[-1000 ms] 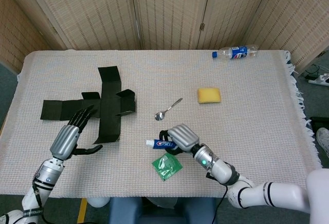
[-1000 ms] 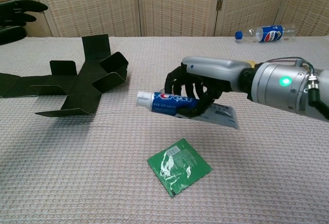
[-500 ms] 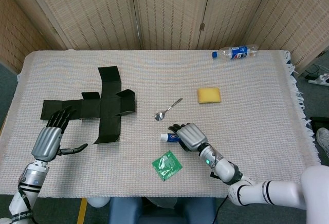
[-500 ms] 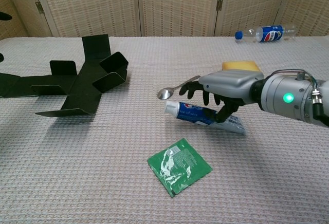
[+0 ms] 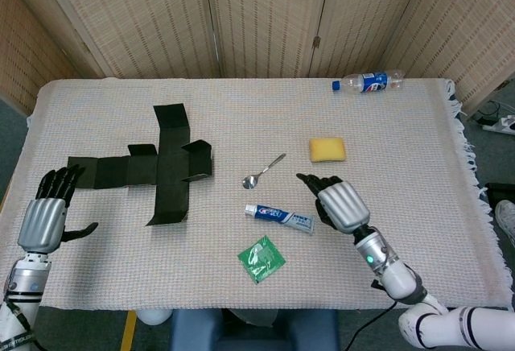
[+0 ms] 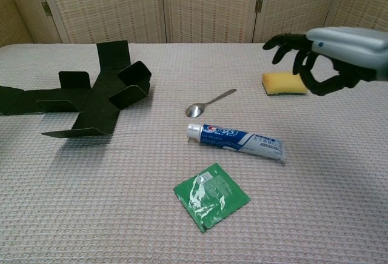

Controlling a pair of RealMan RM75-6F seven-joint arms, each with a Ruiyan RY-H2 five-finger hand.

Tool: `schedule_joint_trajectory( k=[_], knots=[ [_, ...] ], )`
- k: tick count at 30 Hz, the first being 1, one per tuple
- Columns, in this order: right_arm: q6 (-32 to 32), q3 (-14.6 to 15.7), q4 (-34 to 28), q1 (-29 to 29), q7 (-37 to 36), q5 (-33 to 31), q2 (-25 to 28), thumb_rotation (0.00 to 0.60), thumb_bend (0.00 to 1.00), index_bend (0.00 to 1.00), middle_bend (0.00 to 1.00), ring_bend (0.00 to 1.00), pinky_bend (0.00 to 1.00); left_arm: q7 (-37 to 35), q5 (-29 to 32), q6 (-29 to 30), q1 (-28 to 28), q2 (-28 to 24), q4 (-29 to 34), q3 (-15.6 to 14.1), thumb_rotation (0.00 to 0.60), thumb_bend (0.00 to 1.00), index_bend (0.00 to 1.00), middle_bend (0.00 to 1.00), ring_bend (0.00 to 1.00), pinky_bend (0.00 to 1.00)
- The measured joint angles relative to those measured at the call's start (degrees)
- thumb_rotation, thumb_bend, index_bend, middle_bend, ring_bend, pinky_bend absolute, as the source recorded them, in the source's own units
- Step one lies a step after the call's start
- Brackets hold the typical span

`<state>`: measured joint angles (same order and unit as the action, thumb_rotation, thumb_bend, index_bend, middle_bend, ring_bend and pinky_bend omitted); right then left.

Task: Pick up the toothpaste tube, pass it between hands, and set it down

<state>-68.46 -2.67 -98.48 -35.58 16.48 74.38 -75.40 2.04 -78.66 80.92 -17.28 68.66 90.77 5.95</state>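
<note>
Chest view shows the tube (image 6: 236,140) lying flat on the cloth (image 6: 121,215) between spoon (image 6: 209,102) and green packet (image 6: 211,196), the right hand (image 6: 321,52) empty above it, fingers loosely apart; light, soft and slick-looking, I'd grip its firmer capped end.

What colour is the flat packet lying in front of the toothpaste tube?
Green, with a shiny crinkled surface: the packet shows best in the chest view, just nearer the camera than the toothpaste tube.
</note>
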Motion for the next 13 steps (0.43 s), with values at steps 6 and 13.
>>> schedule_joint_trajectory(
  k=[6,13],
  knots=[
    [-8.18,3.62,-2.43,8.09,-1.80,4.45,8.80,0.600,0.83,0.21,0.27,0.34,0.33,4.28,0.84,0.70,1.71,-1.16,0.83,-0.89,0.600,0.17,0.11,0.14,0.09,0.00],
    [-16.63,6.76,-2.94,16.95,-7.32,7.96,12.76,0.600,0.83,0.21,0.27,0.34,0.33,8.33,1.85,4.06,6.13,-2.80,4.39,-2.66,0.600,0.17,0.12,0.14,0.09,0.00]
  ],
)
